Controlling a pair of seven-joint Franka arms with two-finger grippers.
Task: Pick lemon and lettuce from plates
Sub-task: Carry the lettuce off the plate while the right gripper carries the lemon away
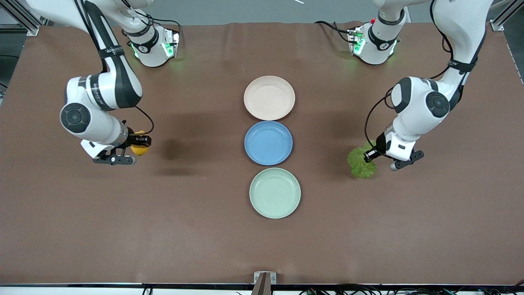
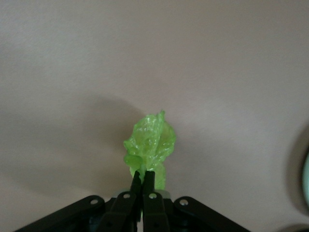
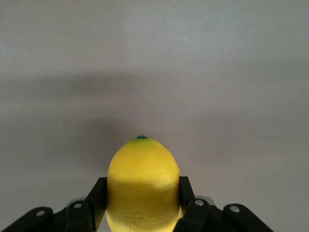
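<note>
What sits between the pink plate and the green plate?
A blue plate, bare like the pink plate and green plate, as the front view shows.

Light: even, bright, from overhead.
Shadows: soft dark patches on the table beside both arms.
Focus: front view sharp; wrist views slightly soft.

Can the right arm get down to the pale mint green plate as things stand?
Probably not for a grasp: the right claw is shut on the small yellow lemon over bare table. The round mint green plate itself lies empty, with nothing over it.
</note>
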